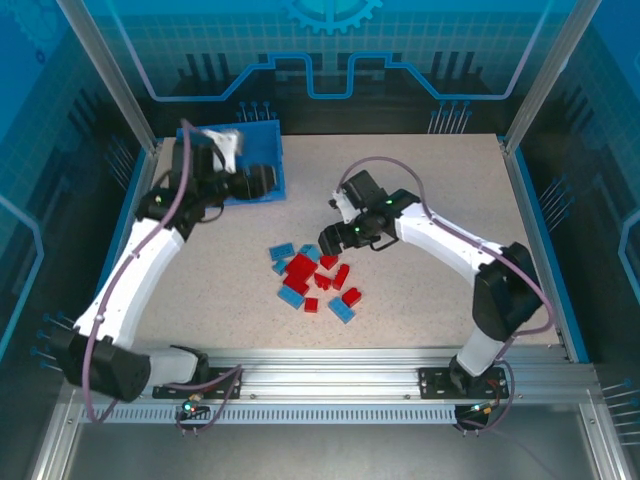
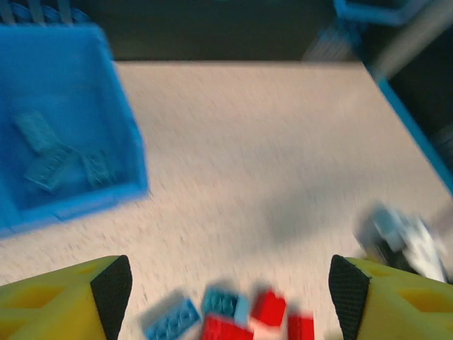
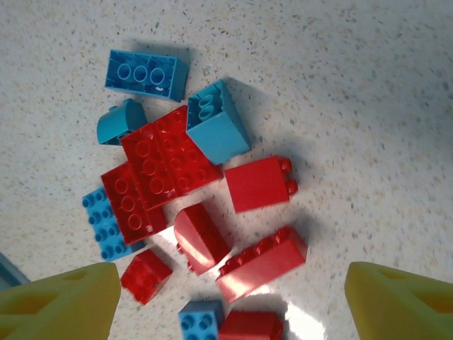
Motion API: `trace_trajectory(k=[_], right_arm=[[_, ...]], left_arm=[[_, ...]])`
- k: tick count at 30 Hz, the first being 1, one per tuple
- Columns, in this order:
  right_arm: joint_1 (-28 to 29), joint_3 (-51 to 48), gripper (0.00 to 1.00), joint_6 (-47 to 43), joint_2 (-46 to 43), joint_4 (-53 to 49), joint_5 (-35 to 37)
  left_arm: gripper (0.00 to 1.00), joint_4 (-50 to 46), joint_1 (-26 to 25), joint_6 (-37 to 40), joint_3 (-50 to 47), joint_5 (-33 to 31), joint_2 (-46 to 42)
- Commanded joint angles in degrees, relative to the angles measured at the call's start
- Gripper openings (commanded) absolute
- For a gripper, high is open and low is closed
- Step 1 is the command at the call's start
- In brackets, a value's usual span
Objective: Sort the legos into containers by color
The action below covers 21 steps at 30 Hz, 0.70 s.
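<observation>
Red and light blue legos [image 1: 312, 280] lie in a loose pile at the middle of the table. Seen from the right wrist, red bricks [image 3: 166, 166] and blue bricks [image 3: 145, 73] lie mixed directly below. My right gripper [image 3: 233, 297] hovers open over this pile [image 1: 335, 235], and nothing is between its fingers. The blue bin [image 1: 268, 152] stands at the back left. The left wrist view is blurred; the bin [image 2: 131, 152] there holds several light blue bricks [image 2: 53, 159]. My left gripper [image 2: 230, 294] is open and empty beside the bin [image 1: 262, 180], with pile bricks [image 2: 233, 315] low between its fingers.
The table is speckled beige with blue rails along the left and right edges [image 1: 545, 250]. Bare surface [image 1: 440, 300] lies right of the pile and between pile and bin. The right arm's wrist [image 2: 407, 241] shows at the right edge of the left wrist view.
</observation>
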Motion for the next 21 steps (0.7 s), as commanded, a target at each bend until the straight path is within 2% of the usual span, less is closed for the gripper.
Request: trace_trajectory(k=[1,4,9,15,21], right_arm=[[2.1,4.0,0.82,-9.0,4.3,1.4,0.4],[3.2,7.2,0.78,-14.5,8.8,1.1,1.3],[3.5,12.6,0.72,-17.8,15.9,1.1,-0.9],[4.0,17.7,0.70,-19.8,23.4,-0.1,-1.2],[4.1,19.4,0.54,-18.6,27.0,-0.2,-2.1]], left_arm=[[0.81,-5.2,-1.9,19.3,-7.9,7.5,-4.8],[0.87,-5.7,-3.0,26.1,-15.3,11.6,-11.4],[0.99,-7.1,-4.6,34.6,-24.0,15.2,-19.8],[0.99,-7.8,-5.3,38.7,-30.3,14.5,-23.3],[0.99,-4.0,-5.4,39.4,-34.4,14.7,-25.4]])
